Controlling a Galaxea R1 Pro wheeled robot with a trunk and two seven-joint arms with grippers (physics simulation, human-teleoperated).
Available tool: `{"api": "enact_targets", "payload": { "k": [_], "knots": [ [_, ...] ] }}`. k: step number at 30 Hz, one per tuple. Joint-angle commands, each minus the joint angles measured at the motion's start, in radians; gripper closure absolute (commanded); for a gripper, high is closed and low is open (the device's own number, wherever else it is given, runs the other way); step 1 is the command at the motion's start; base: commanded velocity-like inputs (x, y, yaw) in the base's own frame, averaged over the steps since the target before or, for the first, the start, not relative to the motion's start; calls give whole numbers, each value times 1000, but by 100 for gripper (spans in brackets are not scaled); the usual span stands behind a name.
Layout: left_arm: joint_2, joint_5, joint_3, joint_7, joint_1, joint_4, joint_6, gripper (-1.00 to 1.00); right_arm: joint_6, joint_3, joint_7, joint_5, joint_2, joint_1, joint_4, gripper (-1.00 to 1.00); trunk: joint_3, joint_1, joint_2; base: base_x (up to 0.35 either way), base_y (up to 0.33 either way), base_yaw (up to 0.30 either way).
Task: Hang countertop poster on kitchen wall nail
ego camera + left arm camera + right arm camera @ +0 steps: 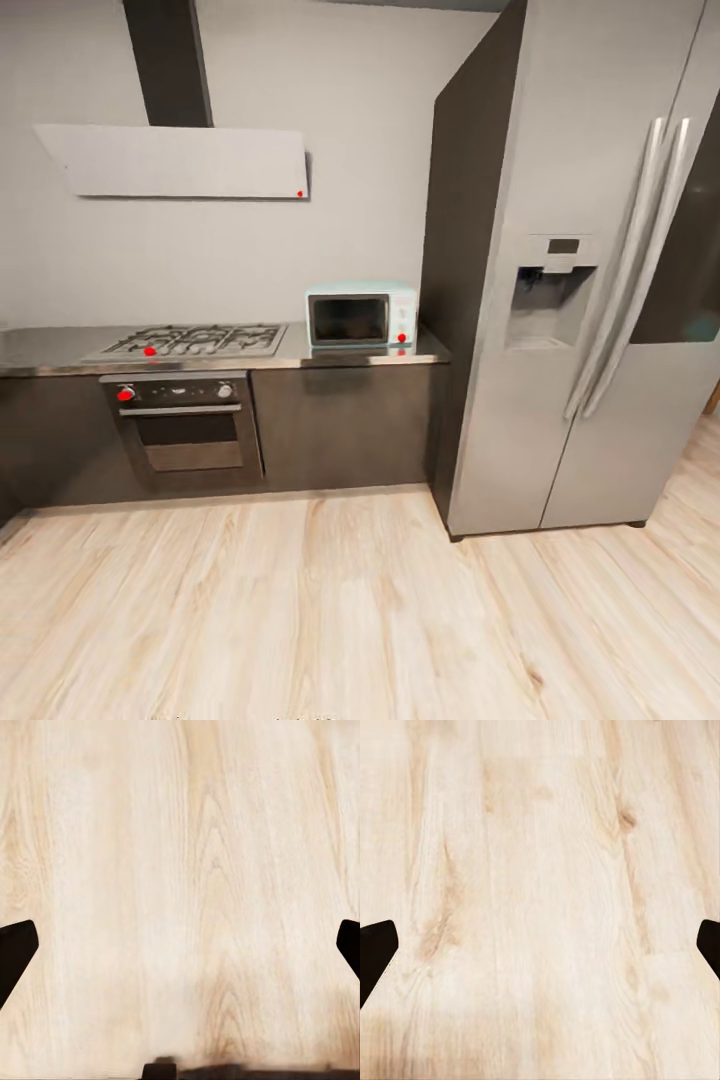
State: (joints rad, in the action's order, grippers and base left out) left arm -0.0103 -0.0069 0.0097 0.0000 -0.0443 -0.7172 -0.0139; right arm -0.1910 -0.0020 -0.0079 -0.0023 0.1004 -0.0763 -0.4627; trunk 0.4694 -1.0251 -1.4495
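Left gripper (pixel 180 945): two dark fingertips (pixel 15 952) at opposite frame edges, spread wide, holding nothing, over pale wood plank floor (pixel 180 870). Right gripper (pixel 540 945): two dark fingertips (pixel 375 949) likewise set wide apart, empty, above the same grained floor (pixel 540 885).

Head view, part of the kitchen: one steel double-door fridge (pixel 590 330) at 3 o'clock, brushed metal, two long vertical handles, one recessed dispenser. One short steel top (pixel 220 352) at 9 o'clock, glossy, thin-edged, carrying one gas hob (pixel 190 341) with dark grates. One small pale-blue microwave (pixel 360 315) near centre, boxy, dark window, standing on the steel top just beside the fridge side panel. One built-in oven (pixel 185 425) under the hob, dark glass door, two knobs. Dark grey cabinets (pixel 345 425), matte, flat-fronted. One flat pale hood panel (pixel 175 160) at 11 o'clock below a dark chimney (pixel 170 60). Pale grey wall (pixel 330 110), smooth. Poster and wall nail: location cannot be told from these views.
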Motion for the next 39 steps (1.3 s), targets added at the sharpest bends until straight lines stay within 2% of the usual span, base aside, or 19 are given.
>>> {"api": "enact_targets", "payload": {
  "k": [1, 17, 39],
  "knots": [
    [0, -1, 1, 0, 0, -1, -1, -100, -2, 0, 0, 0, 0, 0, 1, -100, 1, 0, 0, -67, 127, 275],
    [0, -1, 2, 0, 0, -1, -1, -100, -4, -1, -1, 1, 0, 0, 32, -100, 7, 0, 0, -181, 209, 206],
    [0, -1, 3, 0, 0, -1, -1, -100, -4, 4, -1, 5, -7, 0, 36, -100, 16, 0, 0, -9, 9, 273]
  ]
}}
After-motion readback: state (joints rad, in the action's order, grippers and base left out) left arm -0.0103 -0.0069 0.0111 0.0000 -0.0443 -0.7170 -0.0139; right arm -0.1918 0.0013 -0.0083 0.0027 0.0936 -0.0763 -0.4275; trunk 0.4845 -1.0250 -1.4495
